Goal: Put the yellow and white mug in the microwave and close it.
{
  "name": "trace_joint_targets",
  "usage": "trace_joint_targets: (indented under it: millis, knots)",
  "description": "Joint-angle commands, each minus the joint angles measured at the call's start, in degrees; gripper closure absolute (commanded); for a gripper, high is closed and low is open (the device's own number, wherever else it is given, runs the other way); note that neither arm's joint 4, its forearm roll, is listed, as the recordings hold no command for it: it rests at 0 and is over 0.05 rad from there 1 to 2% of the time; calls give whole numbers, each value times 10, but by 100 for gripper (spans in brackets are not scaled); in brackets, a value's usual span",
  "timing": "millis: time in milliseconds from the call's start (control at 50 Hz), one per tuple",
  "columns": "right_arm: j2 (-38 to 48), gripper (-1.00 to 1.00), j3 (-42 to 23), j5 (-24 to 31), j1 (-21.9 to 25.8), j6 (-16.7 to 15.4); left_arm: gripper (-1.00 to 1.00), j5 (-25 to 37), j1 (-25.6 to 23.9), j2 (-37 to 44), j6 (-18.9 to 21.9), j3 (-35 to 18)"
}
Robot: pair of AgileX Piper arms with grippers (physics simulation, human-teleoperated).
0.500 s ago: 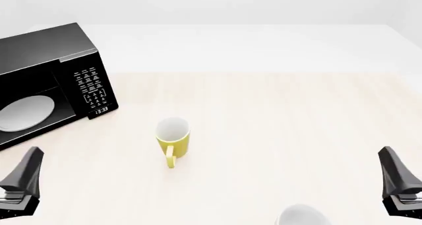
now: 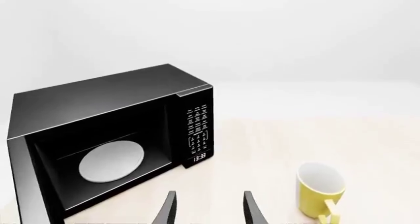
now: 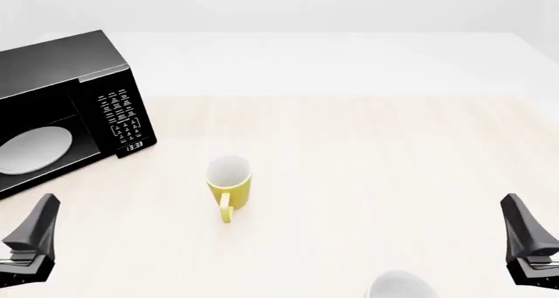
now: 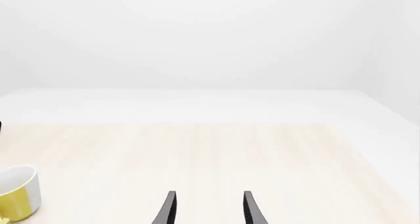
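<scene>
The yellow and white mug (image 3: 230, 183) stands upright on the wooden table, mid-left, with its handle toward the near edge. The black microwave (image 3: 61, 108) sits at the far left with its cavity open and the white turntable plate (image 3: 33, 149) showing. My left gripper (image 3: 39, 223) hovers near the front left corner, open and holding nothing. The left wrist view shows its fingers (image 2: 169, 209) apart, the microwave (image 2: 111, 115) ahead and the mug (image 2: 320, 188) off to one side. My right gripper (image 3: 522, 223) is open at the front right, far from the mug (image 4: 16, 192).
A plain white rounded object (image 3: 400, 286) lies at the near edge, right of centre, partly cut off. The microwave's keypad and clock (image 3: 122, 121) face the table's middle. Bare tabletop (image 3: 376, 154) stretches between the mug and the right gripper.
The left gripper has crept very slightly forward. The mug, the microwave and the right gripper have not moved.
</scene>
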Motion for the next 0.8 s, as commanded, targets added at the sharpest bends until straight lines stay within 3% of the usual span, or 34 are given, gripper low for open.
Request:
trace_joint_targets:
  millis: [20, 560, 600, 660, 800]
  knots:
    - [0, -100, 0, 0, 0, 0, -100, -1, -3, 4, 2, 1]
    - [0, -100, 0, 0, 0, 0, -100, -5, -83, 50, 6, 2]
    - [0, -100, 0, 0, 0, 0, -100, -17, -92, 71, 4, 2]
    - [0, -100, 0, 0, 0, 0, -100, -74, -100, 169, -4, 2]
    - [0, -100, 0, 0, 0, 0, -100, -80, -138, 177, -4, 2]
